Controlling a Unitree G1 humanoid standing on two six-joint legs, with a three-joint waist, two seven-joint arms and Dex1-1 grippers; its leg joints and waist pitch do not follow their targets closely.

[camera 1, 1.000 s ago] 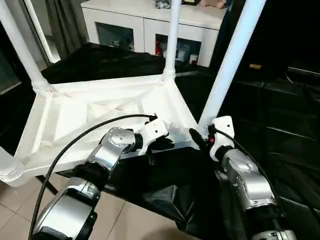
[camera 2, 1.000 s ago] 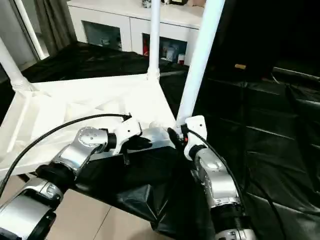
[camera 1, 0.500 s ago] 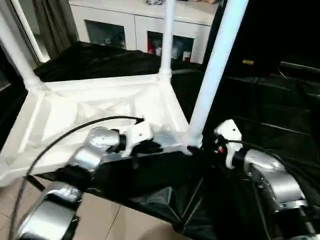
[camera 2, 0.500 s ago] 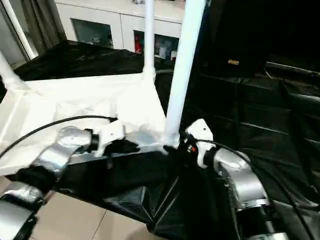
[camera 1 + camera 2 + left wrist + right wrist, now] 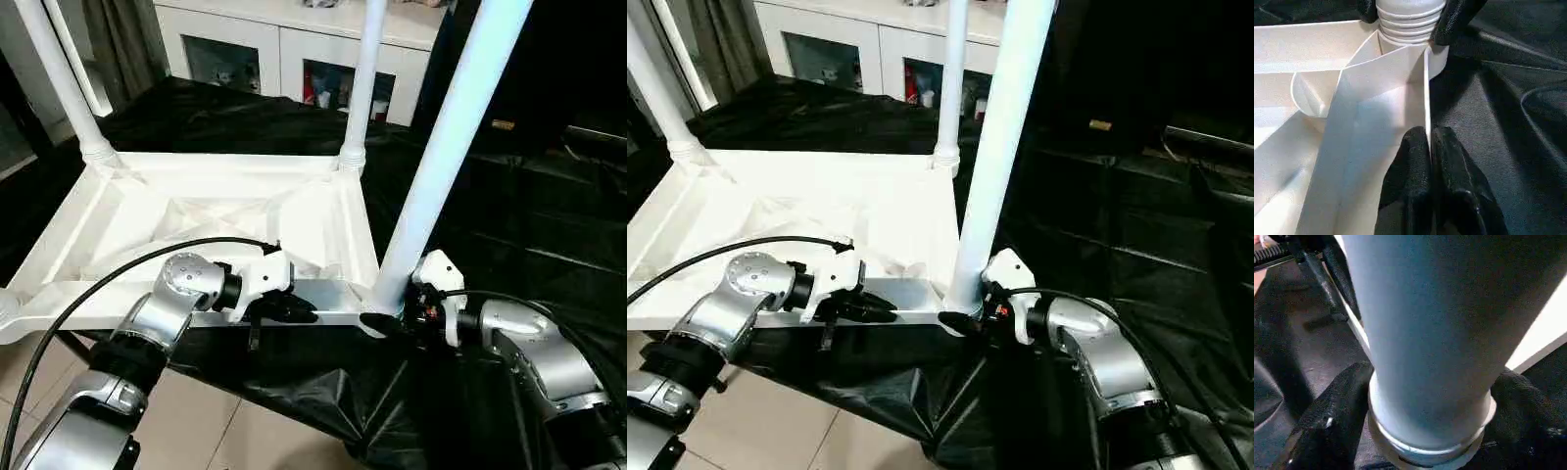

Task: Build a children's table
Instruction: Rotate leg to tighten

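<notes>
Children's table [image 5: 245, 211]: upside down on the bench [image 5: 549, 225], ribbed underside facing up, taking the left and middle of the scene, with its near-left end jutting past the bench edge over the tiled floor [image 5: 211, 426].
Legs: three plainly standing in their corner sockets and rising out of view, namely the near right leg [image 5: 446, 147], the far right leg [image 5: 361, 83] and the far left leg [image 5: 64, 83]; at the near left edge just a bit of a socket shows, too little to tell more.
Left hand [image 5: 291, 311]: down on the table's near rim, a little left of the near right corner, fingers pressed together and pinching the thin upright wall of that rim; in the left wrist view one finger [image 5: 1410, 181] sits on each side of the wall, tight against it.
Right hand [image 5: 970, 323]: at the foot of the near right leg, fingers spread wide to either side of the ribbed collar where the leg meets its socket; in the right wrist view a finger [image 5: 1332, 416] shows at each flank of the collar, close against it, though I cannot tell if they are squeezing it.
Bench: draped in black sheeting, creased, running off to the right and far side.
Cable [image 5: 118, 284]: black, arcing from the left forearm up to the left wrist.
Background: a white cabinet [image 5: 294, 49] with glass doors beyond the bench, a grey curtain [image 5: 122, 44] to its left.
</notes>
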